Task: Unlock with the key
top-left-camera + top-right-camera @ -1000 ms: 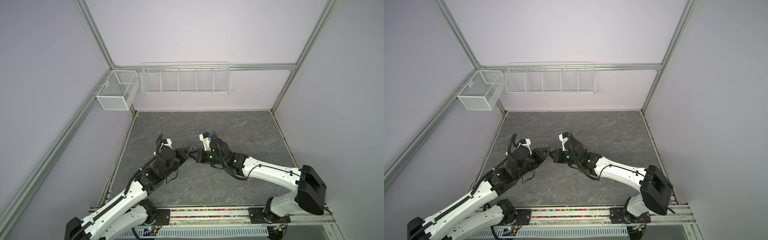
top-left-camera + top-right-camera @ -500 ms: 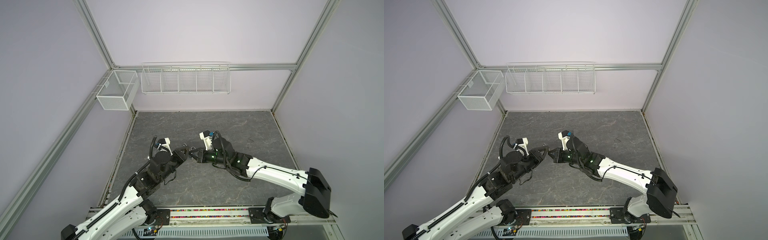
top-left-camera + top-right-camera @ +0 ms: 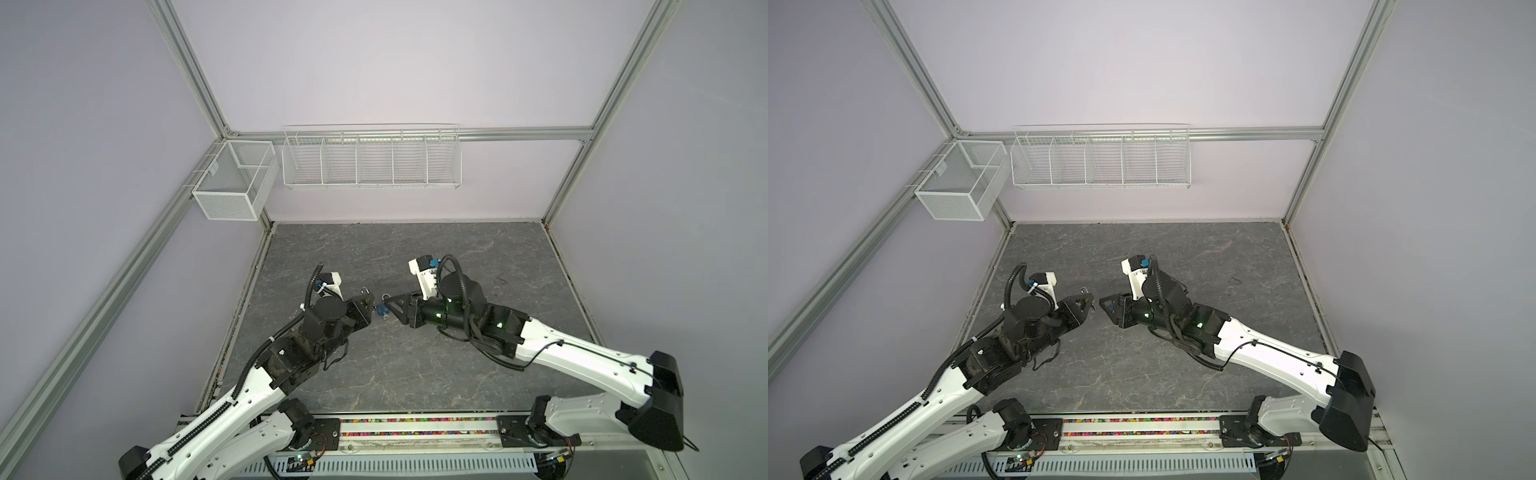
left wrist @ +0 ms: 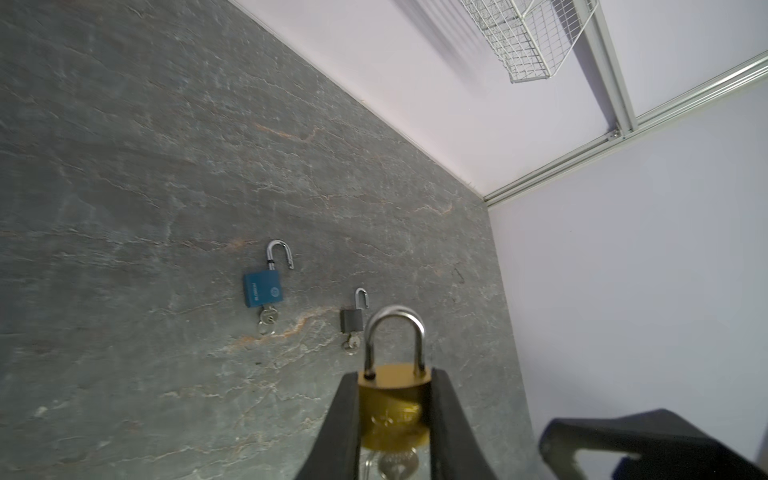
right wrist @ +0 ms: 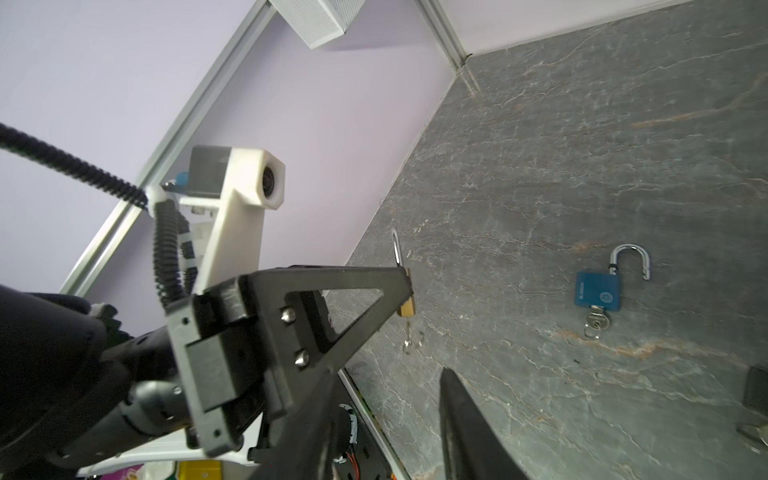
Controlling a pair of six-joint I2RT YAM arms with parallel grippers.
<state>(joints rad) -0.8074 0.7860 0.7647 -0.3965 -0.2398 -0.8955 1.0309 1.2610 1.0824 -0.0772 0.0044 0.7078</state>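
Left gripper [image 4: 395,376] pinches brass padlock [image 4: 392,399] off the table [image 4: 166,166], shackle [image 4: 395,328] closed, key [image 4: 397,463] hanging from its base. Right gripper [image 3: 390,306] spread, empty, just beside. White print on blue padlock [image 4: 264,289] unreadable.

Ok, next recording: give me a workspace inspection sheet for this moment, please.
Surface: grey stone-pattern tabletop, one small dark mark.
Job's things: brass padlock, silver key hanging from it; blue square padlock and small dark-grey padlock lie open on the tabletop, keys inserted.
Clutter: nothing seen.
Grippers: left gripper shut on the brass padlock; right gripper open, empty.
Cables: black ribbed conduits loop over both wrists.
Surroundings: white wire baskets on lilac walls.
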